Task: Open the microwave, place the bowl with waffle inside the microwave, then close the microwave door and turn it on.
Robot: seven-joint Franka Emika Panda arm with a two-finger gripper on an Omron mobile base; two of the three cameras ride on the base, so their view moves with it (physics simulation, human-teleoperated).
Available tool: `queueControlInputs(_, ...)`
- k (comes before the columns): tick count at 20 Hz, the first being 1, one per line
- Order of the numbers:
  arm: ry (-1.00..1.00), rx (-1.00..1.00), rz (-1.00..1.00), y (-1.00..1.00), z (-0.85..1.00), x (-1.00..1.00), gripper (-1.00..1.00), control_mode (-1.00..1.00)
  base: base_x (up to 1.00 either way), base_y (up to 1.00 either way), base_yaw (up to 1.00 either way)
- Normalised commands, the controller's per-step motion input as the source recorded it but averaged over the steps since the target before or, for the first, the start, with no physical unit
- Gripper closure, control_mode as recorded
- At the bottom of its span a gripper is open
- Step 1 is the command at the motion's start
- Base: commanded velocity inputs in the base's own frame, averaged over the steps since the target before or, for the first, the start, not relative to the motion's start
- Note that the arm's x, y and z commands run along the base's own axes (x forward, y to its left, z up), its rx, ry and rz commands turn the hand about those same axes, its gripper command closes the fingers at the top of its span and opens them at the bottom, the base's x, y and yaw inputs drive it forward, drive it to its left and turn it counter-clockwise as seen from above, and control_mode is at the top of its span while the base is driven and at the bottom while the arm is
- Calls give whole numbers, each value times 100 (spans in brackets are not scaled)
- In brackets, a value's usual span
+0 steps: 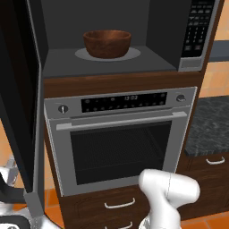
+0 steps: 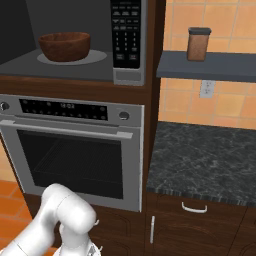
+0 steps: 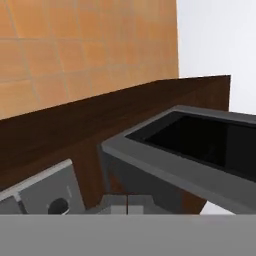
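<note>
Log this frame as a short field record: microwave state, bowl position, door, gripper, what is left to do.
microwave: open, dark interior exposed
bowl: inside, sitting on the round turntable
microwave door: swung wide open to the left
keypad panel: on the microwave's right side, untouched
oven: below the microwave, door shut
gripper: fingertips not clearly visible, state cannot be told
remaining: close the door, then turn the microwave on
</note>
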Motion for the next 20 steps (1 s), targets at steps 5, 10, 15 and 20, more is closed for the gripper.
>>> queueControlInputs(5, -30, -21, 0, 56, -7, -2, 100, -100, 0, 0, 0)
queueControlInputs(10, -31, -1, -5, 46, 61, -34, 100, -100, 0, 0, 0)
queueControlInputs(15, -11, 1, -2, 15, 79, -35, 100, -100, 0, 0, 0)
queueControlInputs(20, -6, 17, -6, -56, 57, -50, 100, -100, 0, 0, 0)
